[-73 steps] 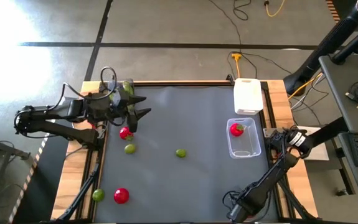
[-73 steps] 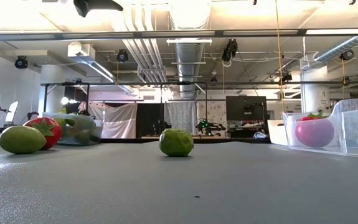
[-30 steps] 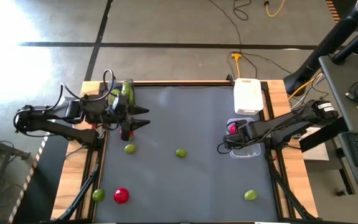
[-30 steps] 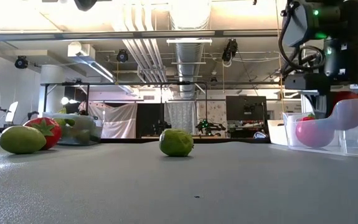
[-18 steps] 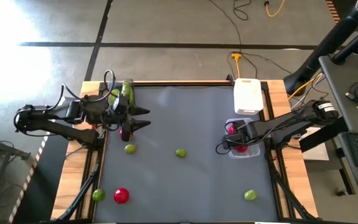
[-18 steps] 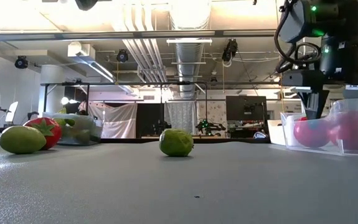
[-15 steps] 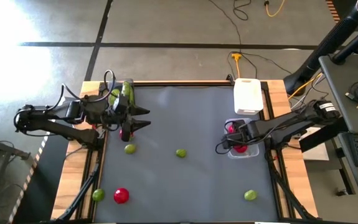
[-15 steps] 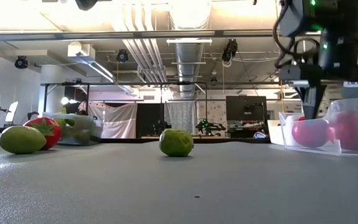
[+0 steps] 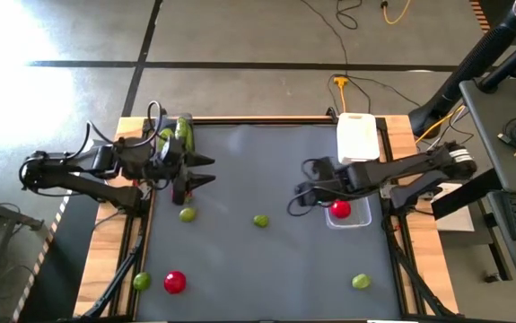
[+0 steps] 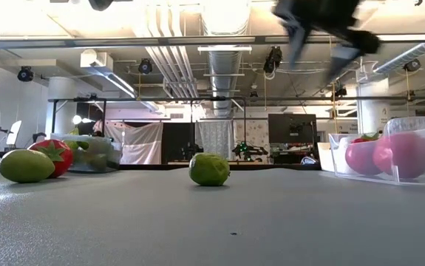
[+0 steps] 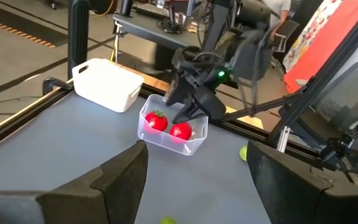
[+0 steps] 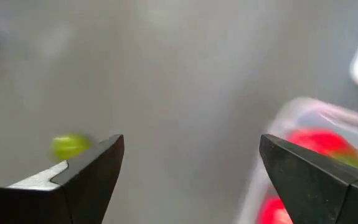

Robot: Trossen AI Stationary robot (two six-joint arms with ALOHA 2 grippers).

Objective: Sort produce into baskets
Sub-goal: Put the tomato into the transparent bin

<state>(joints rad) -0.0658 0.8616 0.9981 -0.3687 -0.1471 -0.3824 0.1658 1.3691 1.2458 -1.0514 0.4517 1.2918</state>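
My right gripper [image 9: 298, 190] is open and empty, above the mat just left of the clear bin [image 9: 362, 221]; it shows blurred at the top of the low view [image 10: 319, 41]. The clear bin holds two red tomatoes [image 10: 400, 155], also seen in the left wrist view [image 11: 180, 131]. My left gripper [image 9: 205, 170] is open and empty at the far left. It hovers by a tomato [image 10: 52, 155] and a lime [image 9: 187, 214] resting on the mat. Another lime [image 9: 260, 221] lies mid-table and shows in the right wrist view [image 12: 70, 147]. The white bin [image 9: 358, 137] stands at the far right.
A tomato [image 9: 174, 282] and a lime [image 9: 141, 281] lie at the near left, and a lime [image 9: 361, 282] at the near right. Green pieces [image 9: 182, 130] sit at the far left corner beside the left arm. The mat's middle holds a lime.
A second tomato has dropped into the clear bin and come to rest beside the first. My right gripper has then risen from over the bin and swung toward the table's left, out over the mat.
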